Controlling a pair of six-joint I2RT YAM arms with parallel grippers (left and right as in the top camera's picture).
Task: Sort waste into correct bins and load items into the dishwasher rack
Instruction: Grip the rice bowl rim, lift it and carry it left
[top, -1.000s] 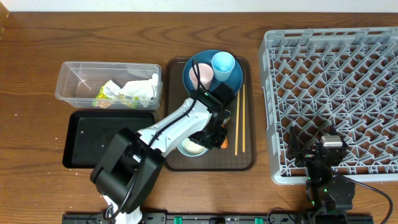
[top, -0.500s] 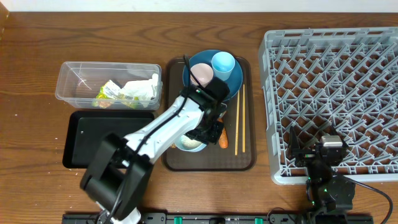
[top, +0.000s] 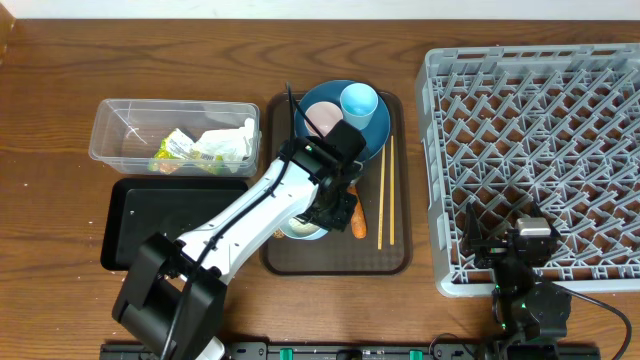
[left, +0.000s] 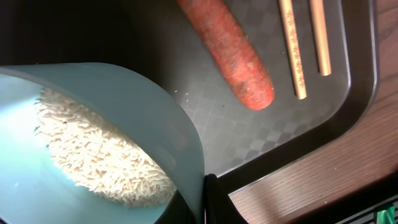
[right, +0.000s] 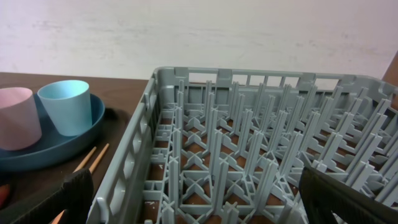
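Note:
My left gripper (top: 326, 212) is shut on the rim of the light-blue bowl (top: 297, 231), which holds white rice (left: 99, 149). In the left wrist view the gripper (left: 206, 198) pinches the bowl (left: 155, 112) wall, and the bowl is tilted over the brown tray. An orange carrot piece (top: 358, 217) lies just right of the bowl, also visible in the left wrist view (left: 227, 50). The chopsticks (top: 385, 190) lie right of it. The dark-blue plate (top: 378, 130) holds the light-blue cup (top: 359, 102) and the pink cup (top: 322, 120). My right gripper (right: 211, 199) is open over the front-left corner of the grey rack (top: 540, 150).
The clear tub (top: 120, 125) at the left holds crumpled wrappers (top: 205, 147). The black tray (top: 160, 225) lies in front of it. The brown serving tray (top: 392, 255) sits between them and the rack. My left arm lies across the black tray's right end.
My left arm has swung its elbow to the left and drawn the wrist slightly back, still holding the bowl. More of the carrot piece shows. The right arm has not moved.

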